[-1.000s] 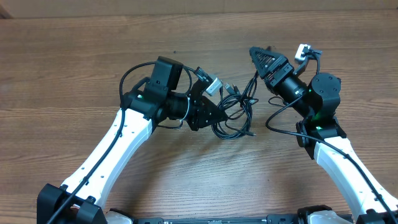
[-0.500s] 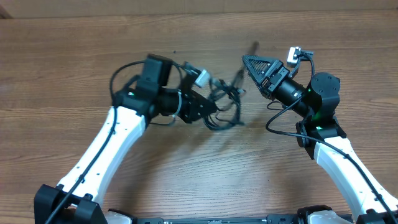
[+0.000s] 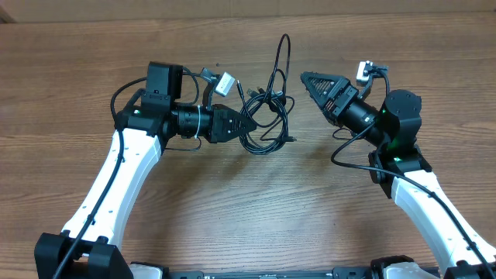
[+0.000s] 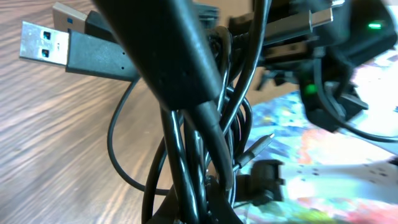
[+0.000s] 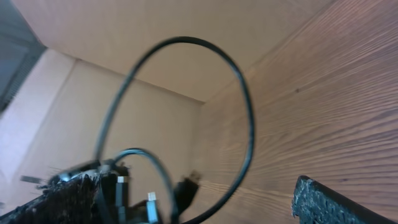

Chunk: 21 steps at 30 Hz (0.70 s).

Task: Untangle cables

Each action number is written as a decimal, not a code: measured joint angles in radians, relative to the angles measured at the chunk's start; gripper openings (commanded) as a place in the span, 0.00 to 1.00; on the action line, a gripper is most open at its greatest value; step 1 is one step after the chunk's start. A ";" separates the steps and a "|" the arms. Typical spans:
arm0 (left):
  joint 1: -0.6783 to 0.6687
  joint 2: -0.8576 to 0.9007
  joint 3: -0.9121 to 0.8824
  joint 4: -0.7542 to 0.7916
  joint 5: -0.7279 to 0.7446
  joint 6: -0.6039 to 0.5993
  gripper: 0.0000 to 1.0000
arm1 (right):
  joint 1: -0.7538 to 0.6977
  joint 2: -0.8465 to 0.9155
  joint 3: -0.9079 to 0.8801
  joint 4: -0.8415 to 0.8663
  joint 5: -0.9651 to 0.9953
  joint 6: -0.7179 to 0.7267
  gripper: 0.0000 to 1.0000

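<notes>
Nothing legible here, in any view. The cables (image 3: 266, 98) carry no readable print. The USB plug (image 4: 43, 45) at the far left of the left wrist view shows plain metal and black casing. The colourful patch (image 4: 348, 143) on the right of that view is too blurred to read.

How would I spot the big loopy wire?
Look at the middle of the wooden table, where the left tool grips the black cables. One strand sticks out toward the far side as a tall narrow loop; the others are bunched together.
</notes>
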 measured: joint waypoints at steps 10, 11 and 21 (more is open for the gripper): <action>0.000 0.000 0.000 0.000 0.116 0.036 0.04 | 0.000 0.000 0.000 -0.025 -0.005 -0.119 0.98; 0.000 0.000 0.000 0.001 0.129 0.047 0.04 | 0.000 0.000 0.000 -0.025 -0.009 -0.122 0.98; 0.000 0.000 0.000 0.002 0.180 0.080 0.04 | 0.000 0.000 0.000 -0.023 -0.029 -0.131 0.96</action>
